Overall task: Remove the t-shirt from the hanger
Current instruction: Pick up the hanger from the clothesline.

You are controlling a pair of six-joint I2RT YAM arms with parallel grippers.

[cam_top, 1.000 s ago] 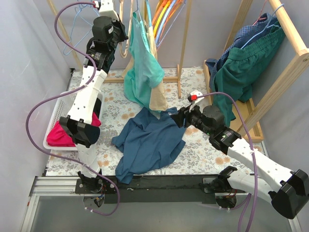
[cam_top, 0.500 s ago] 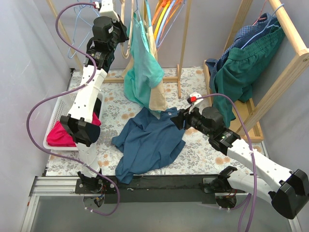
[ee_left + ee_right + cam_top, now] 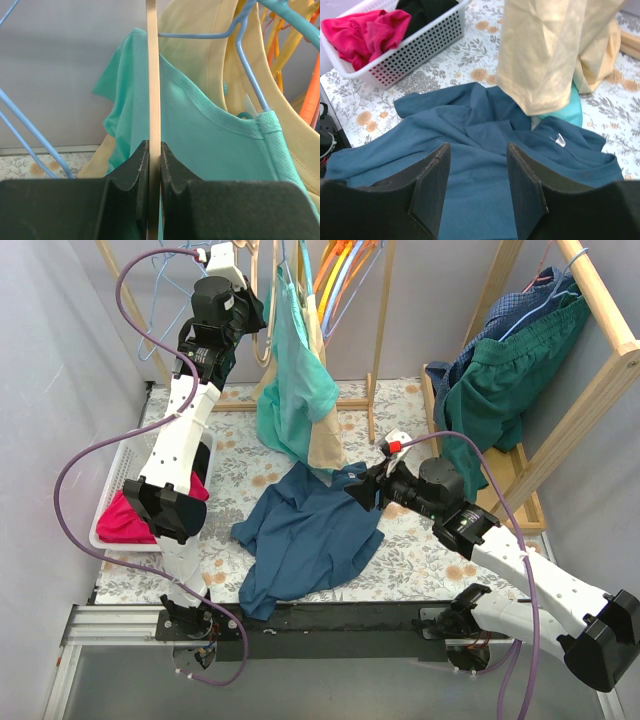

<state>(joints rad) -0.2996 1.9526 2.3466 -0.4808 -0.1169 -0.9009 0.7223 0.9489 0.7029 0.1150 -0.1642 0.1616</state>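
Observation:
A teal t-shirt (image 3: 298, 380) hangs from the rail at the back on a blue wire hanger (image 3: 250, 65), with a pale yellow shirt (image 3: 325, 445) behind it. Both also show in the left wrist view, the teal shirt (image 3: 200, 130) in front of the yellow one (image 3: 200, 30). My left gripper (image 3: 258, 310) is up beside them, shut (image 3: 154, 150) on a thin pale wooden hanger strip (image 3: 152, 75). A dark blue t-shirt (image 3: 310, 535) lies crumpled on the table. My right gripper (image 3: 357, 490) hovers open and empty (image 3: 476, 150) over the blue shirt (image 3: 470, 130).
A white basket (image 3: 115, 480) with red cloth (image 3: 125, 518) and black cloth sits at the left, and shows in the right wrist view (image 3: 420, 50). Orange hangers (image 3: 340, 260) hang on the rail. A wooden rack with green and blue garments (image 3: 510, 370) stands at the right.
My right gripper has shifted slightly left and up over the blue shirt. The left arm holds its place.

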